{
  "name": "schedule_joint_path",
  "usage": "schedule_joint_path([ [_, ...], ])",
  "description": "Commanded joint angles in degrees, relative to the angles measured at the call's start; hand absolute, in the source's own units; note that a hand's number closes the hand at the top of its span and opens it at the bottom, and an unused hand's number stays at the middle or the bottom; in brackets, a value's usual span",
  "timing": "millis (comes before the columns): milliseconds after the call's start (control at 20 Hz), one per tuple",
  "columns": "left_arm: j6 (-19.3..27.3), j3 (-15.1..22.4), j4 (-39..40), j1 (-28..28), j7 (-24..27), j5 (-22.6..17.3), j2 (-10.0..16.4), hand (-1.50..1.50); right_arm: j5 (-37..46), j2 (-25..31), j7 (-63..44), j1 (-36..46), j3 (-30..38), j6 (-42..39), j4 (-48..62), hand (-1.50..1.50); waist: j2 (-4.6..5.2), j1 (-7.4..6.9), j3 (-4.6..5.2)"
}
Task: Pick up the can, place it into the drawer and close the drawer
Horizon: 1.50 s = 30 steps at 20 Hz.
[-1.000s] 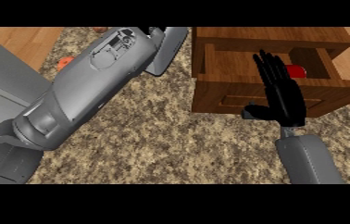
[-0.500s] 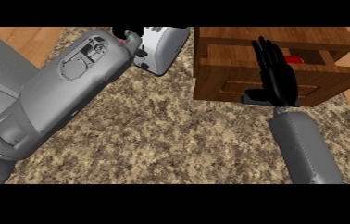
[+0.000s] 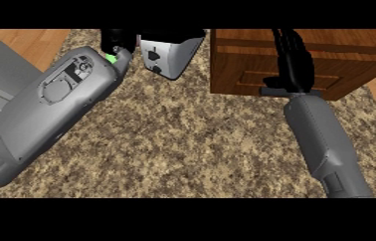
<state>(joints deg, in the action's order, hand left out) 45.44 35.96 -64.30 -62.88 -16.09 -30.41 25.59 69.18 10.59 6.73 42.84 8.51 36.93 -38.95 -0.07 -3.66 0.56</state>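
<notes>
Head view: the right hand (image 3: 295, 70) lays straight, open fingers (image 3: 290, 51) flat against the drawer (image 3: 246, 78) front, probably to push it shut. The can does not show and is likely inside the drawer. Left of the drawer, the left hand (image 3: 117, 38) is cut off by the frame edge; I cannot tell whether it is open or closed.

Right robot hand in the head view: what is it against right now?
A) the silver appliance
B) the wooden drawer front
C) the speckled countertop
B: the right robot hand lies with straight fingers up against the wooden drawer front, well right of the silver appliance.
</notes>
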Motion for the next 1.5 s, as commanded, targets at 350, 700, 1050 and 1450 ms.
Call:
schedule_joint_path([
  [350,-2.59,-1.78,-8.66,8.22,0.84,1.36,4.98,-1.50,0.58,0.62,-1.58,14.47,4.12,5.55,18.35,-1.50,1.45,-2.00,-0.67],
  [700,-1.28,-1.59,-10.82,9.88,-0.04,3.05,4.26,-1.50,1.92,-0.01,-3.55,20.15,4.33,6.31,23.24,-1.50,1.75,-1.68,-0.72],
  [1050,-2.76,-1.93,-14.56,15.65,2.77,3.56,5.90,-1.50,-1.81,1.77,2.50,22.35,7.51,3.84,24.89,-1.50,2.23,-2.73,-0.75],
  [1450,-1.59,-1.92,-15.71,18.39,2.38,4.11,5.22,-1.50,-14.01,-2.11,12.71,24.18,17.11,0.90,21.69,-1.50,1.54,-1.56,-0.87],
])
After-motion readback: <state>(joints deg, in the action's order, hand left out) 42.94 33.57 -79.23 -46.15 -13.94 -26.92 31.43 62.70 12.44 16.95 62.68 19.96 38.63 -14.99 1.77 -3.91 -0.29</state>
